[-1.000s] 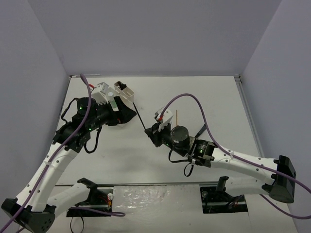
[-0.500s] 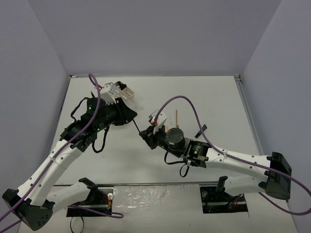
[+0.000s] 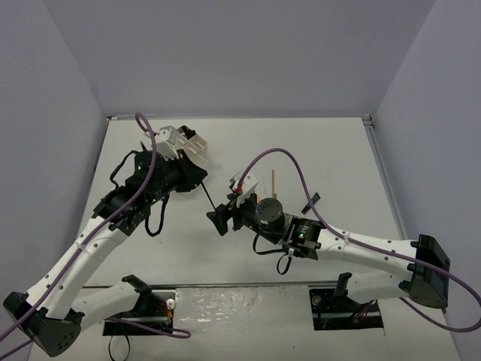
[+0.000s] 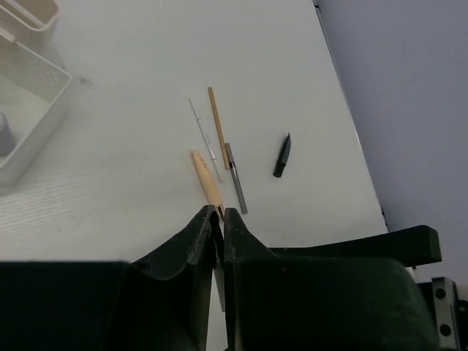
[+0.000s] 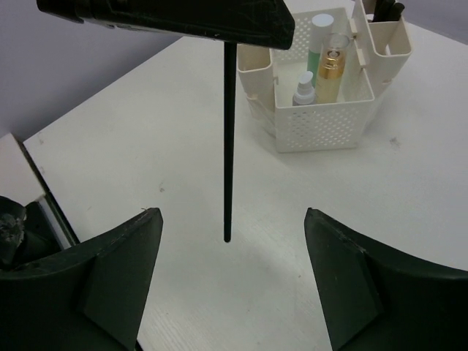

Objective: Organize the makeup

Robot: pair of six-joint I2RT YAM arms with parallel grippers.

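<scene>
**Black stick in the left gripper: carry it upright to the box**

The thin black stick (image 5: 228,146) is held slanting above the table (image 5: 146,131), its lower tip in the air between the fingers of the right gripper (image 5: 230,248). The right jaws stand wide apart and touch nothing. The left gripper (image 4: 221,219) is clamped shut on the stick's upper part.

The white box (image 5: 322,124) sits just beyond. In its middle compartment are the gold bottle (image 5: 330,69), the small grey-lilac bottle (image 5: 303,88) and the pale green bottle (image 5: 319,36).

The sensible move looks like this:
- Back the right gripper clear first, so that it cannot knock the stick.
- Turn the stick upright as you carry it, and lift it enough for the tip to clear the box wall.
- Lower it into a tall side compartment (image 5: 384,36), where dark tips already show.
- Open the jaws only once the tip is well inside the compartment.

More loose pieces lie well apart from the box and are left for later: two tan sticks (image 4: 214,124), a grey stick (image 4: 235,186) and a short black piece (image 4: 282,155).

Several things are hard to make out:
- From the left wrist, the closed jaws hide almost all of the held stick.
- Its top end is covered in the right wrist view.
- From above, the left wrist blocks much of the box.
- You cannot tell how full the side compartments are.
</scene>
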